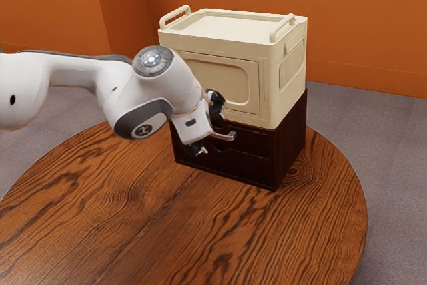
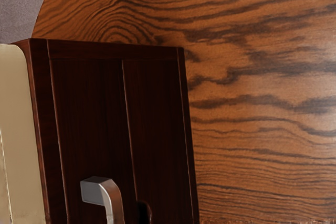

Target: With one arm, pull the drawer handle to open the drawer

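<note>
Gripper [image 1: 211, 133] empty, spread wide with room to spare near the silver handle [image 1: 229, 136], inward of the dark cabinet's [image 1: 291, 143] edge.

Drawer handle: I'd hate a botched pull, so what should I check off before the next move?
1. Pincer open, fingers apart: ok.
2. Handle on the upper drawer, beside the pincer: ok.
3. Handle gripped from both sides: not ok, the fingers stand wide.
4. Handle centred between the fingers: cannot tell.
5. Upper drawer shut, front flush with the cabinet: ok.
6. Cream box on top secured against sliding: cannot tell.
</note>
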